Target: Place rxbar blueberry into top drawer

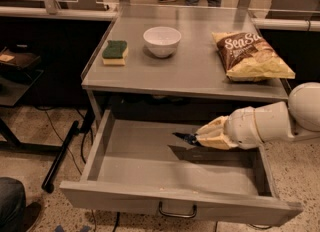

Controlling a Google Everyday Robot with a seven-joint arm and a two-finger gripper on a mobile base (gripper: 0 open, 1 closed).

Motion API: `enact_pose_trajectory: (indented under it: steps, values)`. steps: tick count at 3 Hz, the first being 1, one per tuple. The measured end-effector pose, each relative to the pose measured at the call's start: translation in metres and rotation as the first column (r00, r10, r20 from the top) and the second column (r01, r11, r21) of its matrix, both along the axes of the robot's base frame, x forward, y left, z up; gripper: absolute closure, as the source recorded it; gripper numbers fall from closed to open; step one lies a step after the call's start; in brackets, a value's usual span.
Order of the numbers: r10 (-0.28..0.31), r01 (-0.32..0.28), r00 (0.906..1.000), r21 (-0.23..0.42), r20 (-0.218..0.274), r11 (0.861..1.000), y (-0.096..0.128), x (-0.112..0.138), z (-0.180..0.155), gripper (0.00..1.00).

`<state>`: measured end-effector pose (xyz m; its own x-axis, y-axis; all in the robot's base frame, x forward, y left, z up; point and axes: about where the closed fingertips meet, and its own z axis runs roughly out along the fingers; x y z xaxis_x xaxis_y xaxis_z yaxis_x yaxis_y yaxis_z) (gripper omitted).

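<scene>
**Lower it close, then let go inside the walls**

Up on the grey metal bench (195, 73), far left of the fingers and above them, lies a green-and-yellow sponge block (115, 52). A round white bowl (161, 41) sits nearer, almost straight above them. Neither is in the way of this step.

Beneath the fingers the wide, shallow grey top drawer (100, 146) stands pulled out. Its metal loop handle (177, 212) is on the front wall, below the fingers in the camera view. The gripper (187, 137) hangs inside the drawer's outline, a little right of its middle. It looks to be off the floor, since a dark shadow lies just under it.

The fingers appear pinched nearly together on the flat, dark navy rxbar blueberry (180, 136), which shows only as a thin sliver jutting left past the fingertips.

The step in hand looks like the release. It should go best if the fingers sink closer to the floor first, so the bar drops a short way and lands flat. They should then part fully before the lift. A straight rise should keep the bar from being dragged toward the back wall.

Above and right of the fingers, a crinkled brown-and-yellow chip bag (250, 56) rests on the bench. The white arm (260, 126) reaches in over the drawer's right wall and should stay clear of it.
</scene>
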<state>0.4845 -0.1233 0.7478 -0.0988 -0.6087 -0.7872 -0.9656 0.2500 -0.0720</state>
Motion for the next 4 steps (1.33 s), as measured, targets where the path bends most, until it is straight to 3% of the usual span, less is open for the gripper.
enact_pose_trajectory:
  steps: [1, 2, 3, 4]
  values:
    - [-0.035, 0.036, 0.9993, 0.035, -0.015, 0.999, -0.006, 0.007, -0.025, 1.00]
    - [-0.044, 0.045, 0.9983, 0.006, -0.038, 0.999, -0.010, 0.010, -0.043, 1.00]
    - [-0.026, 0.023, 0.9971, -0.039, -0.072, 0.999, -0.006, 0.014, -0.062, 1.00]
    - [0.038, -0.041, 0.9947, -0.035, -0.095, 0.999, 0.012, 0.020, -0.077, 1.00]
